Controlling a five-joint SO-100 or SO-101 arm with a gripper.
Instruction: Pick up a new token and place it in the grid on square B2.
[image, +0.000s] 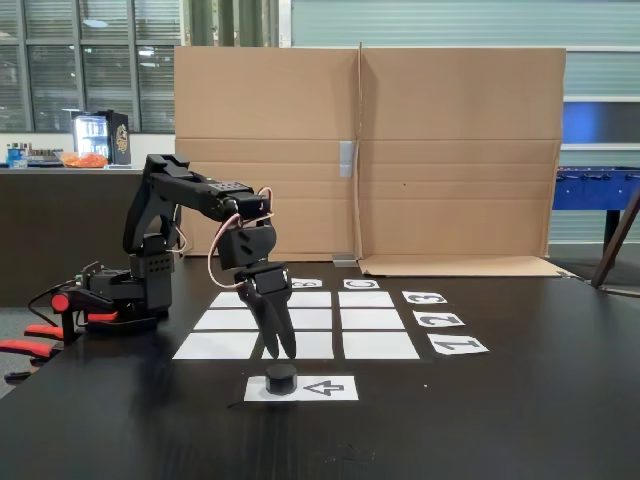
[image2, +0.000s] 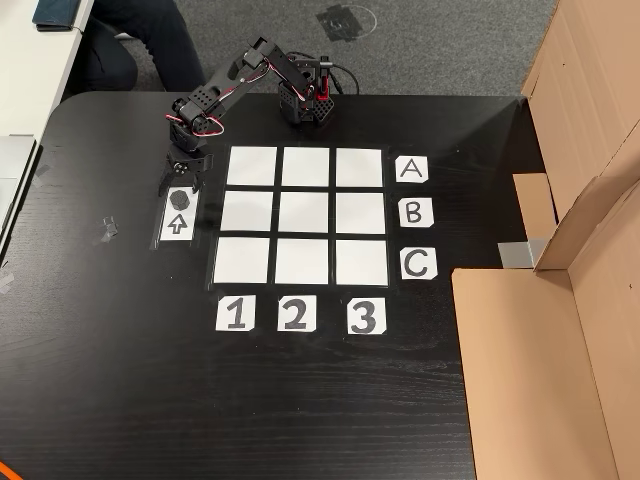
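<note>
1. The token (image: 281, 378) is sitting on the left end of the white arrow sheet (image: 325, 388) in the side-on fixed view, with the printed arrow pointing toward it; in the top-down fixed view the token (image2: 179, 198) is lying at the upper end of that sheet (image2: 177, 224), left of the grid.
2. The gripper (image: 281, 349) is hanging just above the token in the side-on fixed view, fingers pointing down and standing well apart, though seen nearly edge-on with only a narrow gap showing; it is holding nothing, and a gap is showing between fingertips and token.
3. In the top-down fixed view the gripper (image2: 178, 183) is sitting right beside the token, and its fingers are showing well apart there.
4. The grid (image2: 250, 165) is lying on the dark worktop (image2: 120, 380) as nine white rectangles, all of them bare.
5. Square B2 (image2: 304, 212) is lying at the grid's centre, well apart from the token.
6. Letter labels A, B, C (image2: 415, 212) are running down the grid's right side in the top-down fixed view, and number labels 1, 2, 3 (image2: 294, 314) are running along its lower edge.
7. A cardboard screen (image: 450, 150) is standing behind the grid in the side-on fixed view.
8. The arm's base (image2: 304, 103) is standing at the worktop's far edge, above the grid, in the top-down fixed view.
</note>
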